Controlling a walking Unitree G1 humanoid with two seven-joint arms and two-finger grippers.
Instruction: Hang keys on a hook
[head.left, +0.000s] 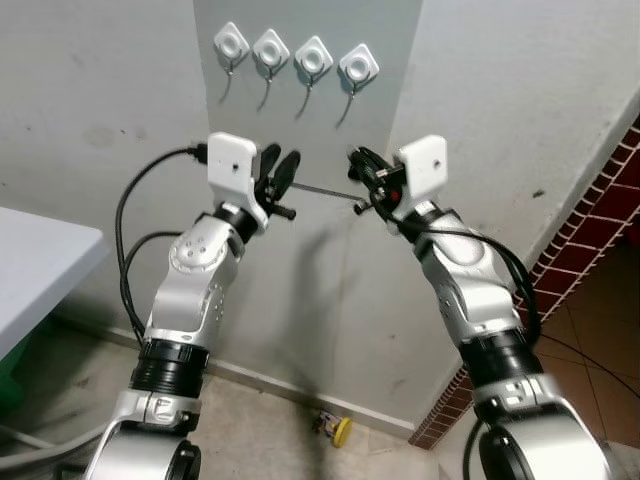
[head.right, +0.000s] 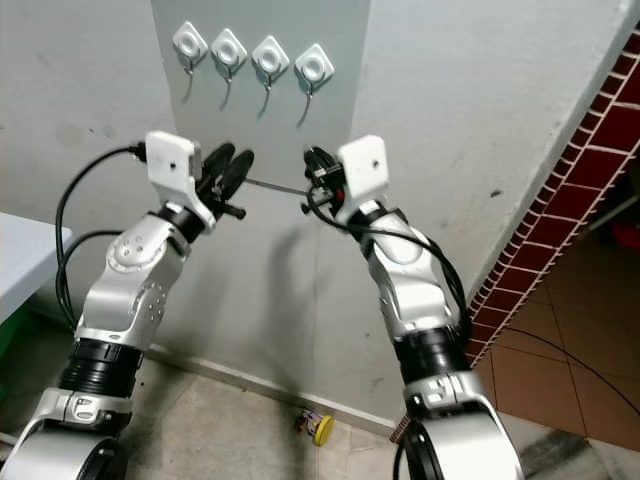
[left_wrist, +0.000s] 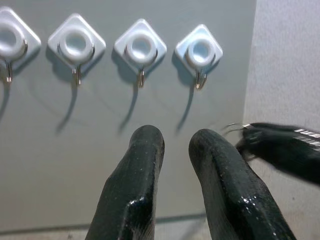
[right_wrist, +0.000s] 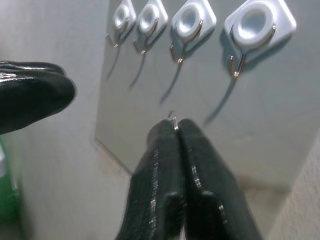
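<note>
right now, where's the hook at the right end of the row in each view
Left eye view: right-end hook, last of four, above the right tool.
Right eye view: same place, upper middle.
Left wrist view: hook nearest the panel's edge, beyond the open left tool.
Right wrist view: the biggest, closest hook, past the pinched key ring.
Shared landmark: the grey panel bearing all four hooks.

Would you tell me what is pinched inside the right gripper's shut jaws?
A thin metal wire loop pokes from the right gripper tips; the rest is hidden between the jaws.
</note>
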